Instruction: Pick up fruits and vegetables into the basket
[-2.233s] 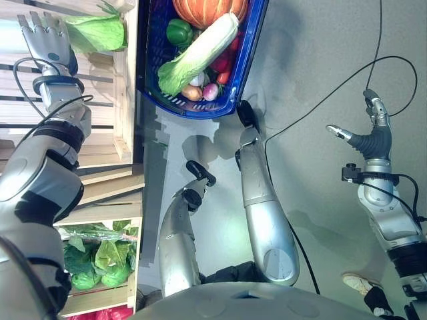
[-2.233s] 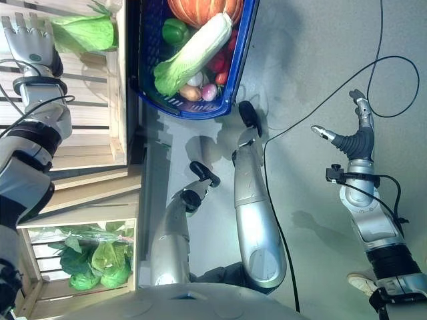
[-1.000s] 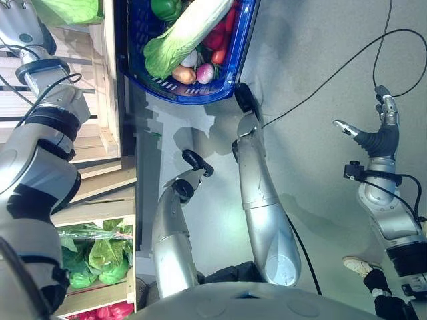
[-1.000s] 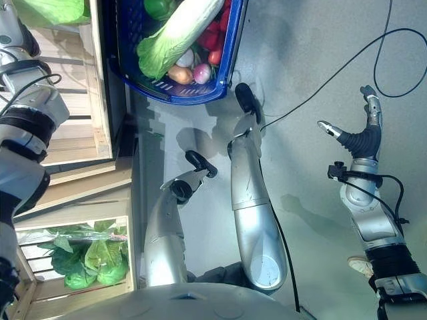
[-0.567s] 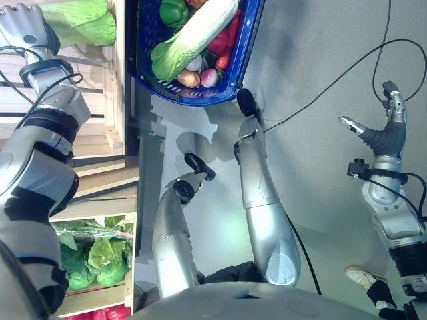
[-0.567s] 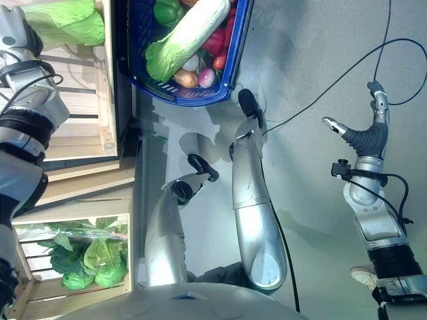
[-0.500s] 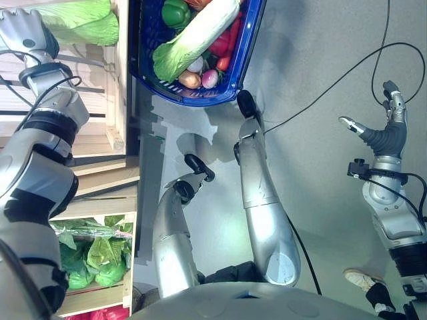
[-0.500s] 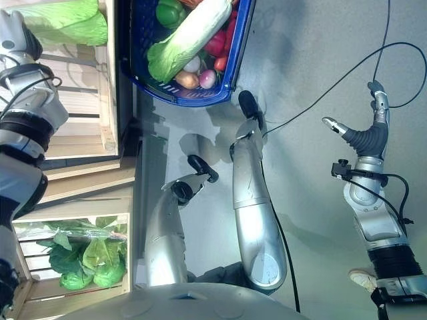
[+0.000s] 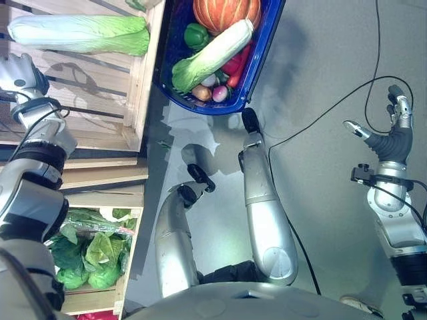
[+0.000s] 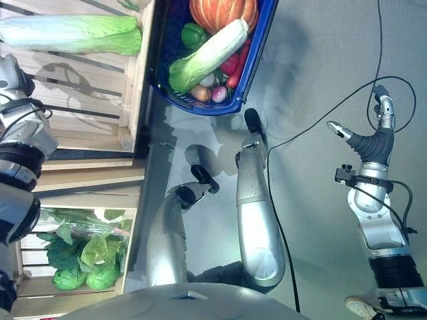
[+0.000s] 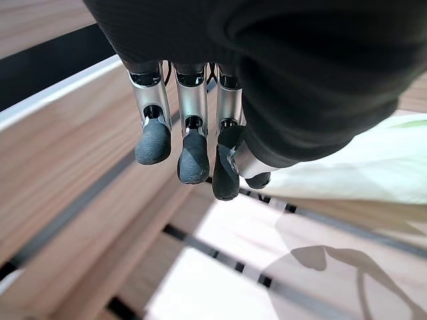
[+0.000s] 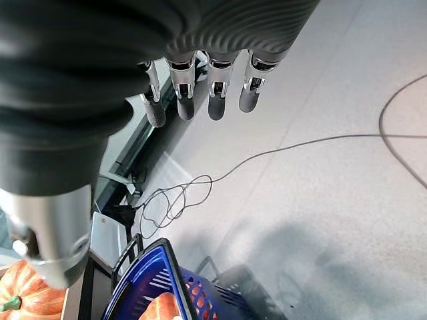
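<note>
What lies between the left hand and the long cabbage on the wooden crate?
Nothing: bare crate slats separate the left hand from the cabbage, as seen in the left eye view.

- A mock grocery or produce stall is suggested.
- Slatted wooden crates [image 9: 100, 87] are stacked as shelving, with a napa cabbage [image 9: 80, 35] laid on top and leafy greens [image 9: 87, 253] kept below.
- A blue shopping basket [image 9: 263, 60] of vegetables is seen on a plain grey floor [image 9: 327, 53].
</note>
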{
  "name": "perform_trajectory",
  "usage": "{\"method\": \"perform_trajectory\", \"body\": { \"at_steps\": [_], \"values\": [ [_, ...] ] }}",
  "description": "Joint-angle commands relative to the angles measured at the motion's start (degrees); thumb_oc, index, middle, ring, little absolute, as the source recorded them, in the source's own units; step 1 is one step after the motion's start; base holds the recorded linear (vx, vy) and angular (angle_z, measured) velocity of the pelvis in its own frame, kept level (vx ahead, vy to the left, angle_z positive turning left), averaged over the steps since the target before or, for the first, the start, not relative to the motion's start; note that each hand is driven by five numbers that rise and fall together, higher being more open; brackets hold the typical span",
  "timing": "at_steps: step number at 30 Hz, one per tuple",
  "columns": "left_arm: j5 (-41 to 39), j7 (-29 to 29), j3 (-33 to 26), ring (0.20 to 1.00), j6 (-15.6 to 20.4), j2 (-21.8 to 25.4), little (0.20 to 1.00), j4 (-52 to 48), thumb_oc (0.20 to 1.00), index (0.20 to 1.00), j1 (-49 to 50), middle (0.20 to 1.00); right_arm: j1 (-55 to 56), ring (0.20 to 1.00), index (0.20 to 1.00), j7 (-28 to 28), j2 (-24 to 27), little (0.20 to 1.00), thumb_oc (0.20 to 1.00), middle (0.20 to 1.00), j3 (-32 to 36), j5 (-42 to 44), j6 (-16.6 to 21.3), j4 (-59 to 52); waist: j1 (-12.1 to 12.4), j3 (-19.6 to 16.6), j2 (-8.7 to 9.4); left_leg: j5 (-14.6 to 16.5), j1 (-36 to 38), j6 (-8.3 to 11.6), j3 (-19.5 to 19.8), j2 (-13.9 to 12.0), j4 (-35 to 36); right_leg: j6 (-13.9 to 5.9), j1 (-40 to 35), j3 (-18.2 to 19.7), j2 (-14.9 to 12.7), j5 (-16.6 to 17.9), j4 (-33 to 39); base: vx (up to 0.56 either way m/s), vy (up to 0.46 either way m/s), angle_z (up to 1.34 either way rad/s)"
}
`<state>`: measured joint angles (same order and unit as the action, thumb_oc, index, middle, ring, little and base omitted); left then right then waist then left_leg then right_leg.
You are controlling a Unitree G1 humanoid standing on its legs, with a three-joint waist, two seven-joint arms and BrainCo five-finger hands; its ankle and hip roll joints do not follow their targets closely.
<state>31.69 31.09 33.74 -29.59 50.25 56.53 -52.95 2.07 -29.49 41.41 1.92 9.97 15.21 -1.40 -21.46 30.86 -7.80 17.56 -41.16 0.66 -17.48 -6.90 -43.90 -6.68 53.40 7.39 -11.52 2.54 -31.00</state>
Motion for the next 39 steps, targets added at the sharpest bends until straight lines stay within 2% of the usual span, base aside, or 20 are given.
{"method": "perform_trajectory", "body": {
  "at_steps": [1,2,5,9,13,25,33,39],
  "values": [
    [4.35,4.60,-3.41,0.890,0.20,8.65,0.890,0.03,0.890,0.890,1.63,0.890,1.01,1.000,1.000,-0.33,-0.03,1.000,1.000,1.000,3.04,-0.34,2.45,-3.13,0.68,-1.07,4.39,0.51,-0.44,0.90,-0.52,0.40,2.57,-1.09,-4.52,0.33,-3.73,0.37,5.90,-0.01,-0.020,0.05],
    [4.58,5.49,-3.56,1.000,0.28,8.68,1.000,-0.23,1.000,1.000,1.93,1.000,1.02,1.000,1.000,-0.35,0.06,1.000,1.000,1.000,3.03,-0.32,2.48,-3.16,0.69,-1.07,4.38,0.47,-0.36,0.83,-0.46,0.45,2.64,-1.05,-4.55,0.36,-3.60,0.18,5.65,0.00,0.000,0.00],
    [4.80,8.26,-3.62,1.000,1.84,8.96,1.000,-1.16,1.000,1.000,1.99,1.000,0.87,1.000,1.000,-0.30,-0.06,1.000,1.000,1.000,2.92,-0.29,2.62,-2.94,0.81,-1.07,4.40,0.62,-0.36,0.69,-0.28,0.64,2.55,-0.83,-4.67,0.43,-3.37,-0.14,5.25,-0.01,-0.021,0.02],
    [8.16,13.26,-2.36,1.000,5.79,8.84,1.000,-4.00,1.000,1.000,-0.35,1.000,0.77,1.000,1.000,-0.28,0.00,1.000,1.000,1.000,2.09,0.54,2.97,-2.87,0.78,-1.07,4.66,0.58,-0.17,0.42,-0.47,0.70,2.82,-0.75,-5.02,0.21,-3.12,-0.29,5.42,-0.01,-0.025,0.01],
    [10.97,14.14,-0.62,1.000,6.69,8.48,1.000,-5.34,1.000,1.000,-2.09,1.000,0.71,1.000,1.000,-0.10,-0.02,1.000,1.000,1.000,1.73,0.35,3.41,-2.96,0.55,-1.07,4.52,0.31,0.29,0.41,-0.82,0.83,3.60,-0.86,-5.42,0.09,-3.14,-0.28,5.99,0.00,0.000,0.00],
    [12.41,11.92,6.99,1.000,7.51,6.79,1.000,-0.63,1.000,1.000,-10.04,1.000,-0.88,1.000,1.000,-0.62,0.52,1.000,1.000,1.000,-0.48,0.69,5.19,-0.11,-0.80,-1.07,4.64,0.26,-0.10,0.65,-1.61,0.30,3.35,-1.01,-4.70,0.82,-3.21,0.35,6.71,0.00,-0.003,-0.02],
    [11.06,10.17,9.12,1.000,7.49,6.15,1.000,1.62,1.000,1.000,-11.67,1.000,-1.58,1.000,1.000,-1.88,0.90,1.000,1.000,1.000,-1.13,0.37,5.19,0.50,-1.18,-1.07,4.26,0.65,-1.63,0.75,-1.80,0.09,2.44,-1.08,-2.78,1.72,-3.23,0.54,6.42,0.01,0.011,-0.02],
    [7.99,6.84,10.31,1.000,6.04,5.70,1.000,3.49,1.000,1.000,-11.72,1.000,-1.90,1.000,1.000,-2.37,1.23,1.000,1.000,1.000,-1.48,0.69,5.17,1.13,-1.36,-1.07,3.85,1.18,-3.72,0.60,-1.97,0.18,1.36,-1.07,-0.44,2.72,-3.46,1.02,6.21,0.00,0.048,-0.04]
  ]
}}
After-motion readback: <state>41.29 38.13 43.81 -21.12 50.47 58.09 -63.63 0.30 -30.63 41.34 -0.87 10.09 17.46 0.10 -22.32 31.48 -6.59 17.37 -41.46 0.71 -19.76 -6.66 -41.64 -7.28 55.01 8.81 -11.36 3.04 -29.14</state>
